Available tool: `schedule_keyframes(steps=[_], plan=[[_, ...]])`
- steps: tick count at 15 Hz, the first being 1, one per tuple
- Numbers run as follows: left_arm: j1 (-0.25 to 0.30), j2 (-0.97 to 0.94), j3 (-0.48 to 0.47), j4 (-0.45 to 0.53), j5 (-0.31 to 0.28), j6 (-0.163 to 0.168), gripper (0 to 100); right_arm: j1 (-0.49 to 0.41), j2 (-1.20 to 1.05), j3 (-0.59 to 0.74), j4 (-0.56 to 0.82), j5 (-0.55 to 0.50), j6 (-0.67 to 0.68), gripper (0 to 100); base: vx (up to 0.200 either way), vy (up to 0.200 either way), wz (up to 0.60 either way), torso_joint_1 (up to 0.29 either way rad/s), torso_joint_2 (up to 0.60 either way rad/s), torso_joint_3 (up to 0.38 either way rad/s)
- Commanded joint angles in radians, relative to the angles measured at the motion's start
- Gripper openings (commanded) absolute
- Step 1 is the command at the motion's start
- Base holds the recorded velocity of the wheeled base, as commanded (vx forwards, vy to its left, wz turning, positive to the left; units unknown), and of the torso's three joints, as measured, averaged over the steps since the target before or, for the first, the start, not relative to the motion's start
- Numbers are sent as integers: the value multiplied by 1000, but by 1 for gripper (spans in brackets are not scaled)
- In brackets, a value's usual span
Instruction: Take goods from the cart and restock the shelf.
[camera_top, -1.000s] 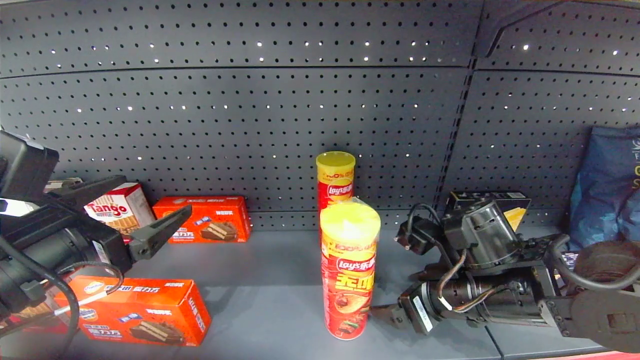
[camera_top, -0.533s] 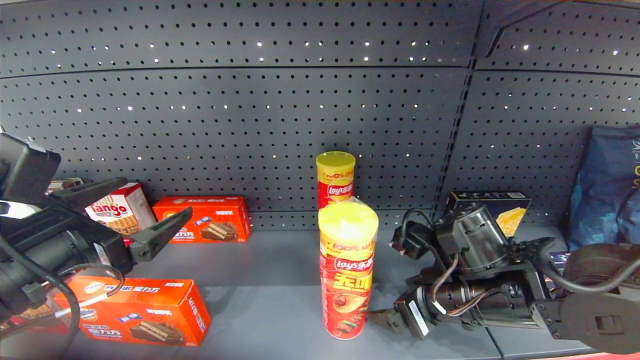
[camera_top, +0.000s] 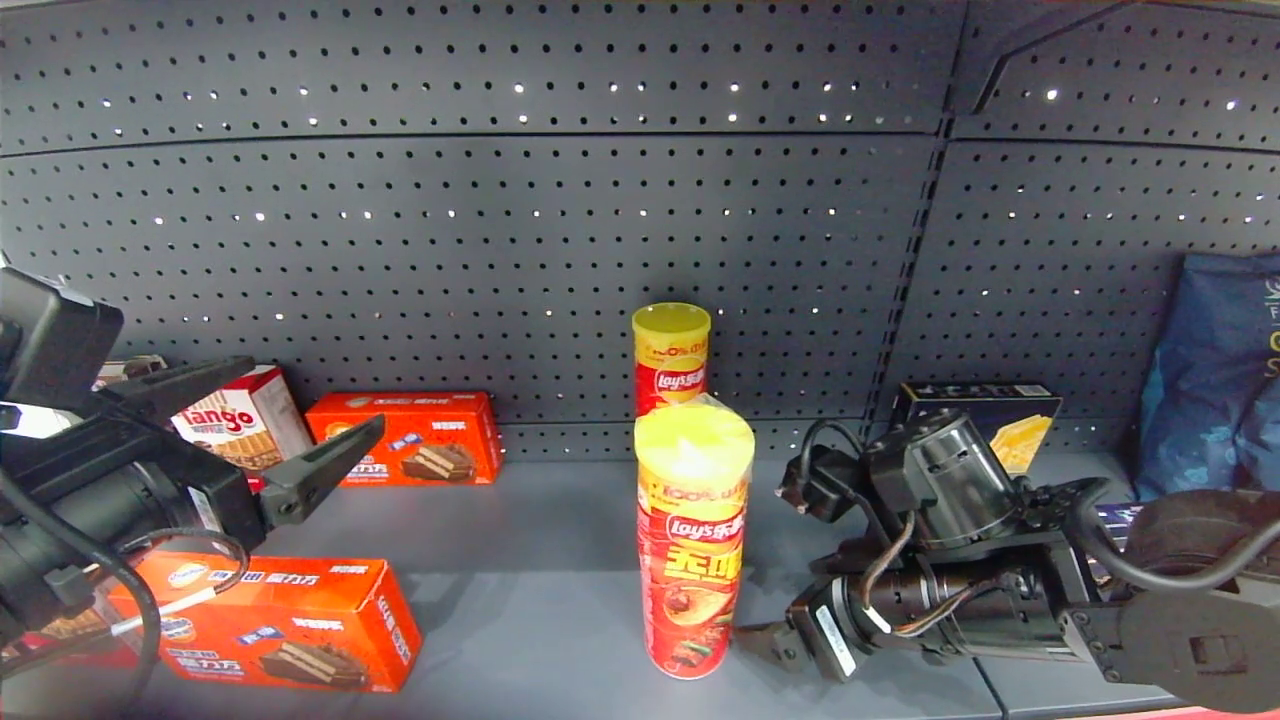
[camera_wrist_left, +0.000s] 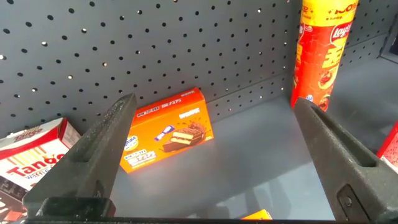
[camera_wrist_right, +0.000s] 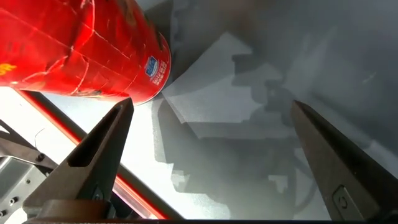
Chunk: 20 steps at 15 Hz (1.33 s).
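Two red chip cans with yellow lids stand upright on the grey shelf (camera_top: 540, 560), the front can (camera_top: 693, 540) mid-shelf and the rear can (camera_top: 670, 355) by the pegboard wall. My right gripper (camera_top: 760, 640) lies low just right of the front can's base, open and holding nothing. From the right wrist, that can (camera_wrist_right: 81, 50) sits beyond one finger, outside the gap of the open gripper (camera_wrist_right: 211, 104). My left gripper (camera_top: 310, 395) hovers open at the left above the orange boxes. Between its spread fingers (camera_wrist_left: 214, 101) I see an orange box (camera_wrist_left: 168, 127), with a chip can (camera_wrist_left: 320, 56) off to the side.
An orange cake box (camera_top: 410, 440) and a wafer box (camera_top: 240, 420) stand at the back left, and another orange box (camera_top: 290, 625) lies at the front left. A dark box (camera_top: 990, 410) and a blue bag (camera_top: 1215, 370) are at the back right. Bare shelf lies between the boxes and cans.
My right arm has shifted slightly left and lower beside the front can, and the can's top has edged a little left. The left arm has barely moved.
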Motion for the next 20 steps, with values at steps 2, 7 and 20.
schedule_keyframes(steps=[2, 7, 20], plan=[[-1, 2, -3, 0, 0, 0, 100, -11, -27, 10, -2, -1, 1, 100, 0, 0, 0, 0, 0, 0], [0, 2, -3, 0, 0, 0, 100, -51, -2, -13, -2, -1, -1, 100, 0, 0, 0, 0, 0, 0], [0, 5, 0, 0, 0, 0, 100, 1, 38, -39, -6, 0, -1, 100, 0, 0, 0, 0, 0, 0]])
